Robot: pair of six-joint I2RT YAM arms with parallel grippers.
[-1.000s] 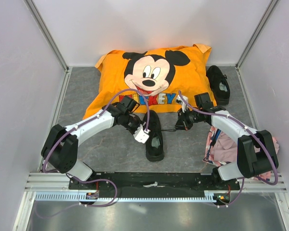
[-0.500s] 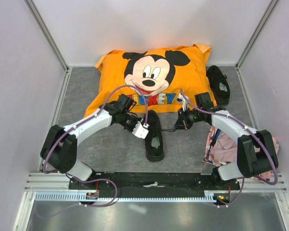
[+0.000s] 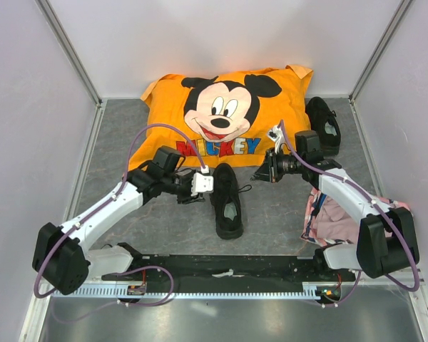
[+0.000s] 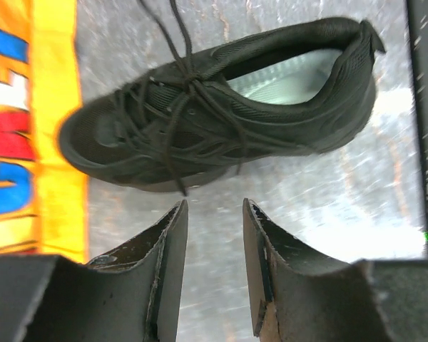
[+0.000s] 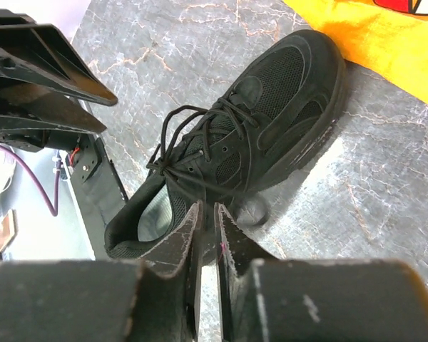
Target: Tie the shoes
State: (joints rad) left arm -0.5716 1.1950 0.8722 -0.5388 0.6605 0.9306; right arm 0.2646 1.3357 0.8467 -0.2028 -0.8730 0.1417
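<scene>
One black shoe (image 3: 227, 201) lies on the grey floor between my grippers, toe toward the pillow, pale insole showing. Its laces (image 4: 189, 85) are crossed in a loose knot, with the ends lying slack beside it. The second shoe (image 3: 323, 125) lies at the back right by the pillow. My left gripper (image 3: 204, 183) is open and empty, just left of the shoe, which fills the left wrist view (image 4: 221, 107) beyond the jaws (image 4: 214, 205). My right gripper (image 3: 259, 175) sits right of the shoe (image 5: 271, 121). Its jaws (image 5: 208, 206) stand a thin gap apart with no lace seen between them.
A large orange Mickey pillow (image 3: 225, 114) covers the back middle, touching the shoe's toe. A pink cloth (image 3: 337, 214) lies under the right arm at the right edge. Walls enclose the floor on three sides. A black rail (image 3: 228, 267) runs along the near edge.
The left gripper has lifted up off the shoe and turned. The right gripper has lifted up and away. The lace that ran taut to it now lies slack.
</scene>
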